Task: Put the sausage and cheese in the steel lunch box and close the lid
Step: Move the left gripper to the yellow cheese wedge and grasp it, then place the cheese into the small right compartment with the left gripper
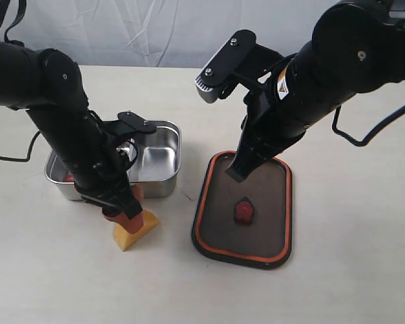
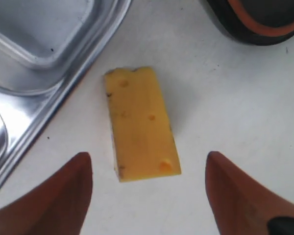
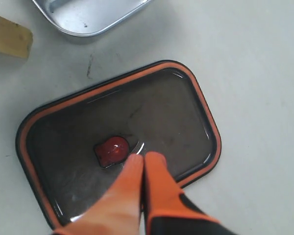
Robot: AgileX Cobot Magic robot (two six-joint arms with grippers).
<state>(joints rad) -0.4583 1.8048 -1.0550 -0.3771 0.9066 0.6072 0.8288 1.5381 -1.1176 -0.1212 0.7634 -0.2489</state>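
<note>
The steel lunch box (image 1: 163, 156) stands open at the left, and my left arm covers much of it. A small red bit of the sausage (image 1: 67, 177) shows in its left compartment. The yellow cheese (image 1: 133, 233) wedge lies on the table just in front of the box. My left gripper (image 2: 148, 157) hangs open right over the cheese (image 2: 139, 125), with one finger on each side and neither touching it. To the right of the box the dark lid (image 1: 270, 196) lies flat, orange rim and red valve (image 3: 112, 149) showing. My right gripper (image 3: 144, 157) is shut and empty, above the lid beside the valve.
The box's rim (image 2: 90, 61) runs close beside the cheese, and a corner of the lid (image 2: 264, 24) lies just beyond it. A white cloth backdrop hangs behind the pale table (image 1: 351, 270).
</note>
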